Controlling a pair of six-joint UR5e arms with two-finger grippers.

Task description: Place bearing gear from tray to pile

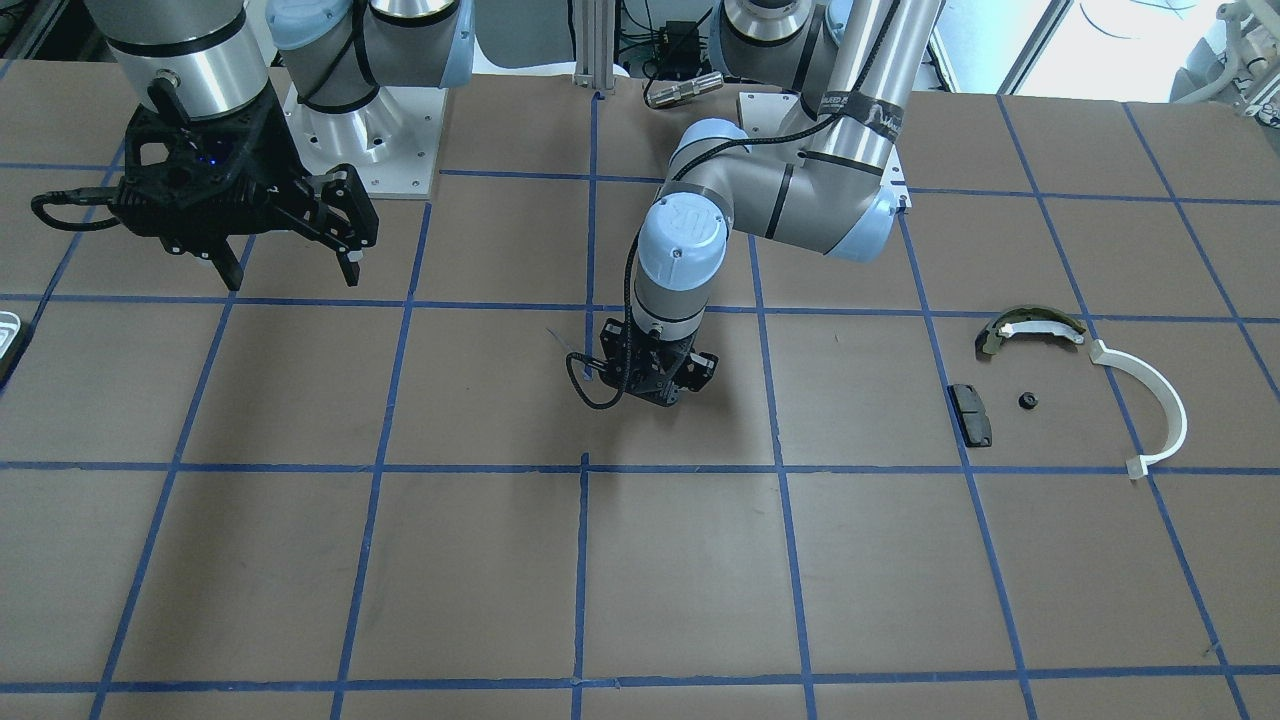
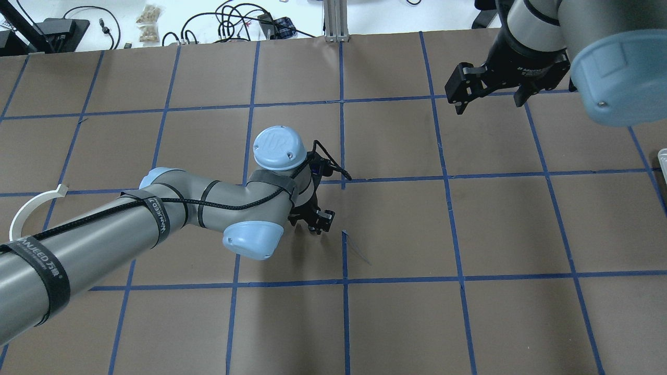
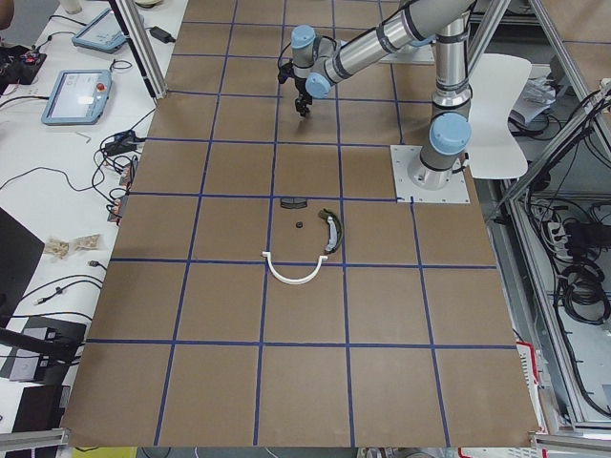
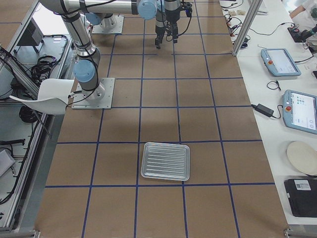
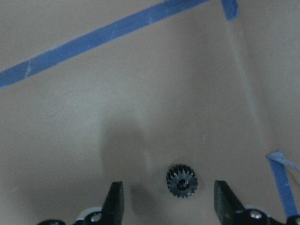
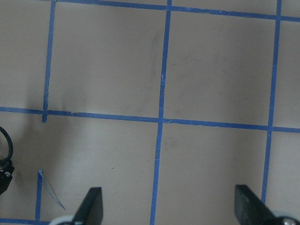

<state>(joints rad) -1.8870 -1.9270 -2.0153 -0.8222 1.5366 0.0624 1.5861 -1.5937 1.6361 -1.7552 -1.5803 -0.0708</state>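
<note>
A small black toothed bearing gear (image 5: 182, 180) lies on the brown table paper between the open fingers of my left gripper (image 5: 169, 202), which points down at the table's middle (image 1: 650, 395) and touches nothing. The pile lies apart on the table: an olive-and-white curved shoe (image 1: 1030, 328), a white half-ring arc (image 1: 1150, 400), a black pad (image 1: 970, 414) and a small black part (image 1: 1027, 401). The pale ribbed tray (image 4: 165, 161) sits at the other end and looks empty. My right gripper (image 1: 290, 275) hangs open and empty above the table.
Blue tape lines grid the brown table (image 2: 396, 229). The tray shows as a sliver at the edge of the front-facing view (image 1: 8, 335). The two arm bases (image 1: 370, 150) stand at the robot's side of the table. Tablets and cables lie on side benches (image 4: 297, 109).
</note>
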